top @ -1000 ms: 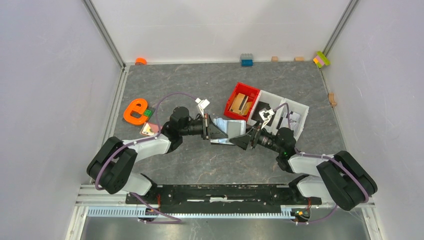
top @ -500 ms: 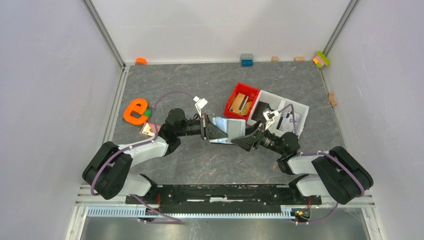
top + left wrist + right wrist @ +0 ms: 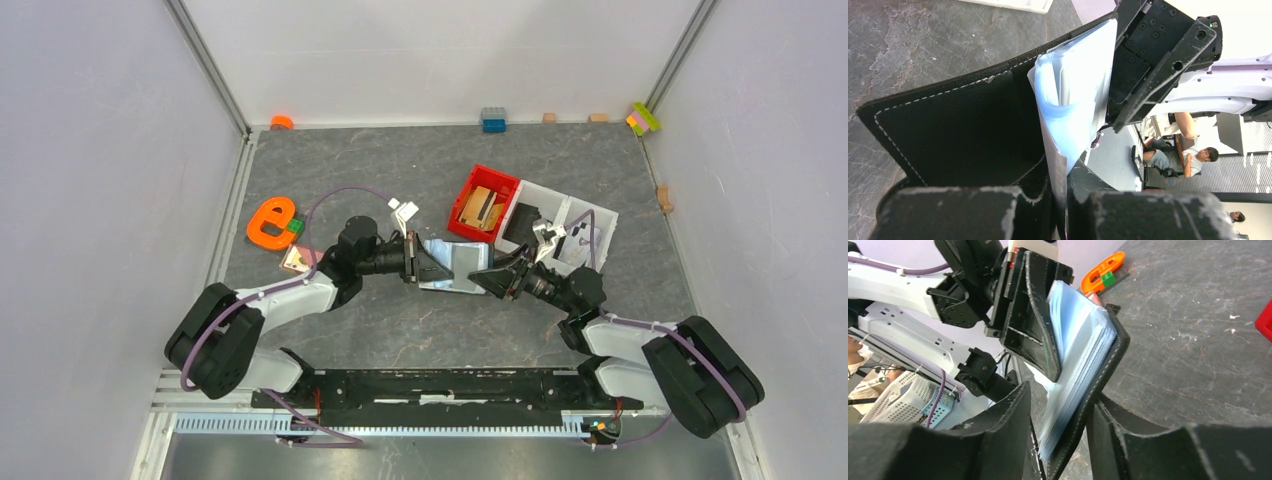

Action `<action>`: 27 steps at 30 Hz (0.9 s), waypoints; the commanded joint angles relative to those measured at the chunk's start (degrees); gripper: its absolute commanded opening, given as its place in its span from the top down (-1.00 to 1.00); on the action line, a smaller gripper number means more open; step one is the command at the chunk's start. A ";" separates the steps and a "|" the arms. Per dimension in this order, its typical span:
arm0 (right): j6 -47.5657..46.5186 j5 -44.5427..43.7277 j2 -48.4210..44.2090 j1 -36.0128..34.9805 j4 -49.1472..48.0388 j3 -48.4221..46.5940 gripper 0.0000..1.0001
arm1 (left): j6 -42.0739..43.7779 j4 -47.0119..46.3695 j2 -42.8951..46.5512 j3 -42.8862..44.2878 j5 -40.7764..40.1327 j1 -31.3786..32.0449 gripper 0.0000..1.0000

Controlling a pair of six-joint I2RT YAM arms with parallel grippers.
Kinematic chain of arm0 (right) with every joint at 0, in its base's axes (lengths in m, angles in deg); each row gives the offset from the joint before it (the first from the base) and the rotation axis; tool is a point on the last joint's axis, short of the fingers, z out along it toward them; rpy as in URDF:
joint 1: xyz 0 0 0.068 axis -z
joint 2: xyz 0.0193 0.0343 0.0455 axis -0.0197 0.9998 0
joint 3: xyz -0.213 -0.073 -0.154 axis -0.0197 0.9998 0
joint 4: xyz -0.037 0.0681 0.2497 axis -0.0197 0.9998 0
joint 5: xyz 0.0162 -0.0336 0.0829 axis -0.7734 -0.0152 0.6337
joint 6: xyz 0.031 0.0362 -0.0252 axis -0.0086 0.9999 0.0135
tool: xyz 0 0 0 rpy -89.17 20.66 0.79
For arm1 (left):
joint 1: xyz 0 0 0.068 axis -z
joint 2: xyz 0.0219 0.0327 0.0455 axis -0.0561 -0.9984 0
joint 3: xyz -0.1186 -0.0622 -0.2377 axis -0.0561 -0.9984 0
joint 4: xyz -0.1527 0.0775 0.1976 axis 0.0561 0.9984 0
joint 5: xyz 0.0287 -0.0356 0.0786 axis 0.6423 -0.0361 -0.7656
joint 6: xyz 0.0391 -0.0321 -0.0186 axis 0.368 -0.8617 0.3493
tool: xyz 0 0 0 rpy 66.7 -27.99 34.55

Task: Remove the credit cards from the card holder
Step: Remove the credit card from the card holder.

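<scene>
The black card holder (image 3: 455, 262) hangs opened above the table between my two arms, its pale blue-grey sleeves (image 3: 1078, 90) fanned out. My left gripper (image 3: 418, 258) is shut on its left edge, pinching a sleeve and the black cover (image 3: 963, 130). My right gripper (image 3: 1060, 440) straddles the opposite edge. One of its fingers (image 3: 1128, 445) lies against the black cover (image 3: 1108, 360). The other finger (image 3: 998, 435) stands a small gap away from the sleeves (image 3: 1078, 340). One pinkish-copper credit card (image 3: 297, 259) lies flat on the table by the left arm. I cannot make out any card inside the sleeves.
A red bin (image 3: 497, 178) with tan wooden blocks and a white bin (image 3: 600, 215) stand behind the right arm. An orange e-shaped piece (image 3: 270, 222) lies at the left. Small blocks (image 3: 493, 119) line the back wall.
My right gripper has moved in over the card holder's right edge and its jaws have narrowed from wide open. The left gripper has kept its hold, shifting only slightly.
</scene>
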 commanded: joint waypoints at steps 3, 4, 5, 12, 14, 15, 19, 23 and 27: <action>-3.26 -0.57 0.80 0.11 3.15 -1.67 0.03 | 2.17 -1.14 0.82 2.11 0.03 0.32 0.77; -3.23 -0.34 1.28 0.02 3.05 -1.92 0.02 | 1.84 -1.89 0.79 2.01 0.42 0.41 0.76; -3.18 -0.20 1.83 0.02 3.03 -2.05 0.00 | 1.57 -2.56 0.70 1.90 0.73 0.58 0.76; -3.44 -0.16 2.72 -0.68 2.95 -2.44 0.04 | 1.83 -2.89 0.04 2.35 0.75 2.07 0.76; -3.45 -0.08 2.80 -0.78 3.01 -2.63 0.16 | 1.88 -2.94 -0.06 2.45 0.75 2.09 0.75; -3.45 -0.02 2.96 -0.82 3.05 -2.64 0.28 | 1.91 -2.63 -0.02 2.51 0.60 2.09 0.76; -3.13 -0.86 2.24 -0.73 2.91 -2.05 0.75 | 4.08 2.27 1.15 2.95 -3.54 2.09 0.70; -7.05 -4.98 -1.75 -0.65 10.97 -2.34 0.86 | 6.40 12.51 3.56 3.36 -13.47 1.10 0.13; -9.92 -9.41 -5.02 -0.55 18.24 -2.59 0.99 | 6.84 17.79 5.82 3.03 -19.61 -1.12 -0.22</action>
